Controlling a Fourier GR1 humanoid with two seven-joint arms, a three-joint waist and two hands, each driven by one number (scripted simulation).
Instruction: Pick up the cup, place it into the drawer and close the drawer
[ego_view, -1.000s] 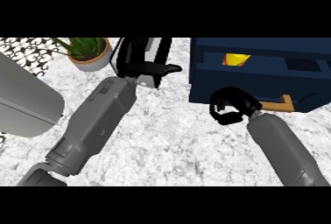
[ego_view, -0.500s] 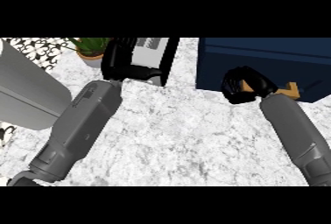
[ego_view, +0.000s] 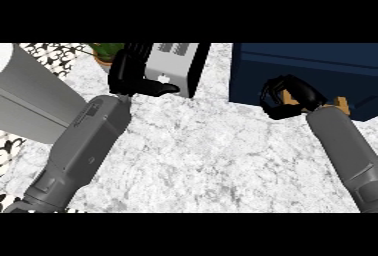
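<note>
A: Right hand (ego_view: 290, 96)?
B: Curled against front of navy drawer (ego_view: 310, 67), far right; wooden handle (ego_view: 341, 104) beside it. Grasp unclear.
A: Cup?
B: Not visible.
A: Left hand (ego_view: 131, 75)?
B: Fingers straight, resting over grey appliance (ego_view: 177, 65), far centre. Potted plant (ego_view: 107, 51) far left.

Counter top (ego_view: 214, 150): white-grey marbled pattern. At 1–2 o'clock, dark navy drawer unit (ego_view: 303, 65) with a tan-orange handle piece (ego_view: 339, 103); against it the black right hand (ego_view: 289, 96) on a grey forearm (ego_view: 345, 150); at 11–12 o'clock, the black left hand (ego_view: 133, 75) on a grey forearm (ego_view: 81, 150), over a silver-grey box with black side (ego_view: 177, 65). At 10–11 o'clock, green plant in a tan pot (ego_view: 105, 54), a black-and-white patterned surface (ego_view: 52, 52), and a plain light grey panel (ego_view: 29, 100) at 9 o'clock.
</note>
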